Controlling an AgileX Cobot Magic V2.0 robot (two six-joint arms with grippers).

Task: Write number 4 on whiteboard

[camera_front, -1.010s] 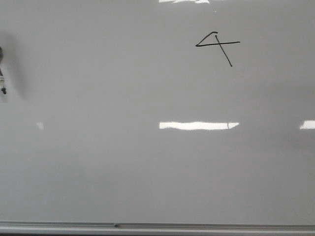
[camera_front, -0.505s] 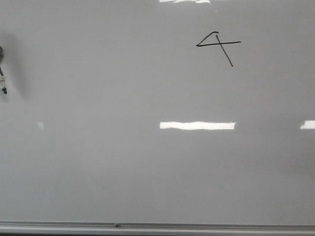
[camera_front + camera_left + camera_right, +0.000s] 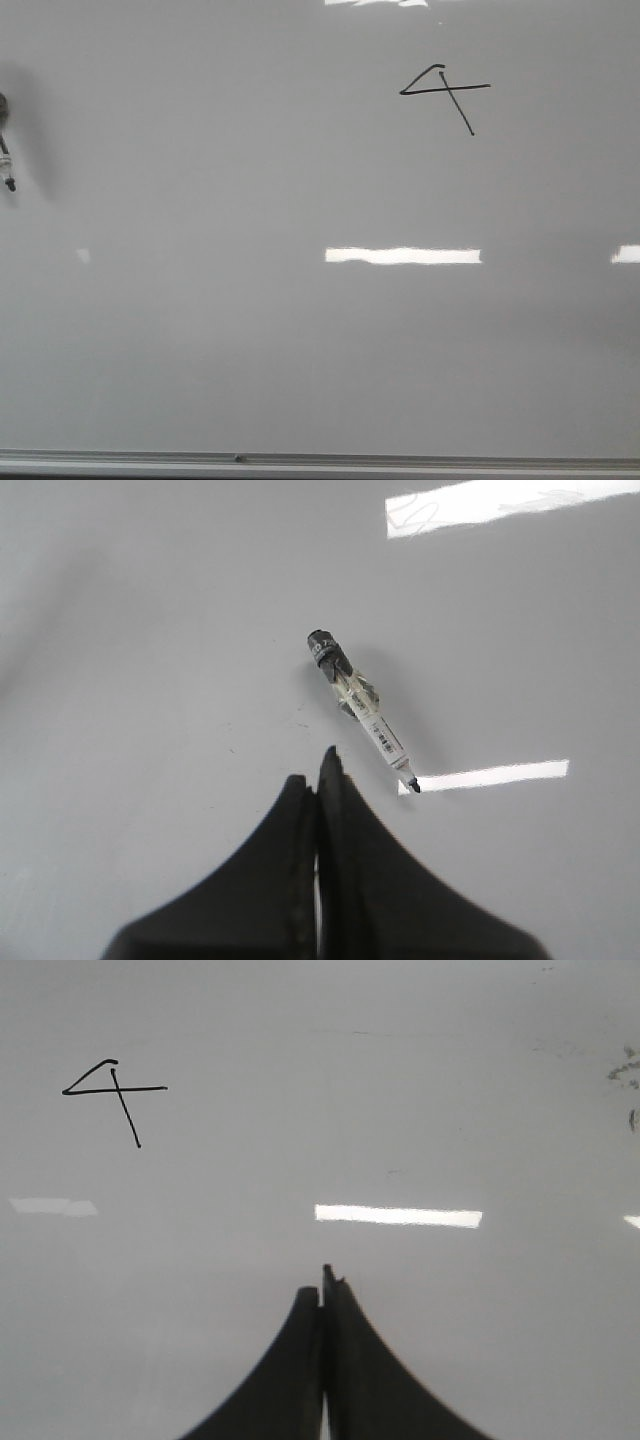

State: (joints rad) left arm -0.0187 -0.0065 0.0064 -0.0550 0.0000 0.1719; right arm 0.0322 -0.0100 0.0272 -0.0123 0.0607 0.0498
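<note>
The whiteboard [image 3: 300,330] fills the front view, with its grey frame strip [image 3: 320,462] along the near edge. A thin black number 4 [image 3: 445,94] is drawn right of centre; it also shows in the right wrist view [image 3: 115,1095]. A marker [image 3: 362,710] lies uncapped on the board in the left wrist view, tip near a light reflection; its end shows at the front view's left edge [image 3: 6,165]. My left gripper [image 3: 318,770] is shut and empty, just short of the marker. My right gripper [image 3: 322,1285] is shut and empty over bare board.
Bright rectangular light reflections [image 3: 402,256] lie across the board's middle and right edge. Faint smudges [image 3: 625,1070] mark the board in the right wrist view.
</note>
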